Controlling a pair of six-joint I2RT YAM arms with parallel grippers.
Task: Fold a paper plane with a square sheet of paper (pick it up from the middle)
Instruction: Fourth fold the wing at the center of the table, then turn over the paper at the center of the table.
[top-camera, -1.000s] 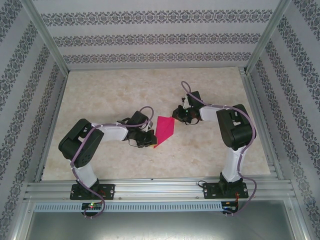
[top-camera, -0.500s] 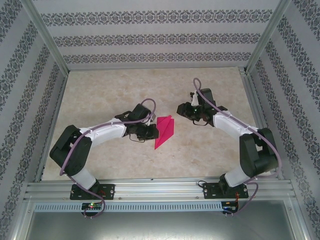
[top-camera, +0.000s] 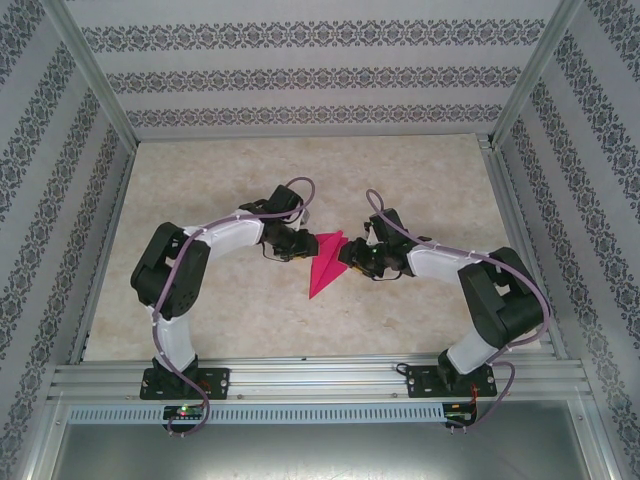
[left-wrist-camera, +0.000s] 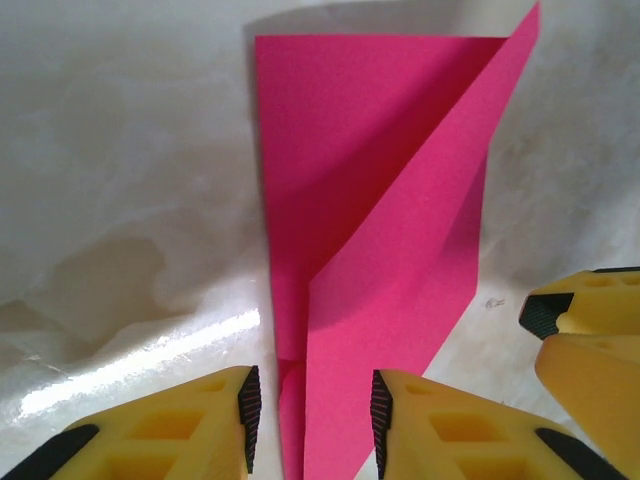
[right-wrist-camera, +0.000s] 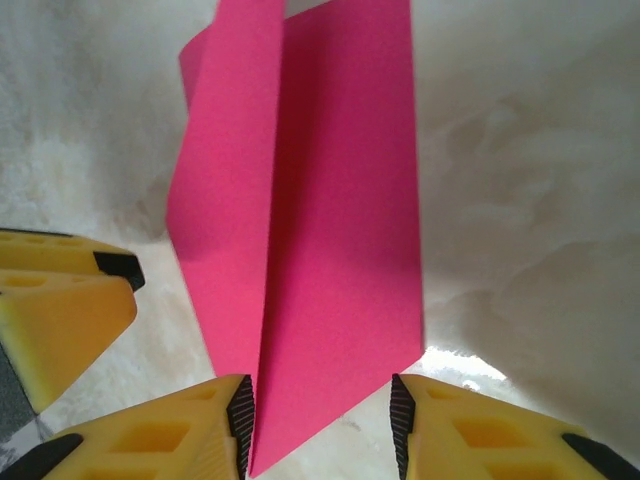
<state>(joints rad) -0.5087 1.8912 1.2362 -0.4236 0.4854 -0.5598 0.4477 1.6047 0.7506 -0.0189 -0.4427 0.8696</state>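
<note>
The pink sheet of paper (top-camera: 327, 262) lies on the table folded into a slim kite-shaped paper plane, its long point toward the near left. One flap stands up off the table along the centre crease (left-wrist-camera: 400, 190). My left gripper (top-camera: 303, 243) is at its far left edge, open, the paper (left-wrist-camera: 350, 420) passing between the pads. My right gripper (top-camera: 346, 256) is at the right edge, also open, straddling the paper (right-wrist-camera: 330, 220). The left wrist view has the right gripper's yellow fingers (left-wrist-camera: 585, 335) at its right edge.
The marbled beige table (top-camera: 220, 180) is fenced by aluminium rails (top-camera: 300, 378) at the front and patterned walls at the sides. Both arms bend inward and meet at mid-table, close together. Bare table lies behind and in front of the paper.
Both grippers have opened. The right arm swung out to the right, then came back to the paper's right edge. The left gripper moved up along the paper's left edge.
</note>
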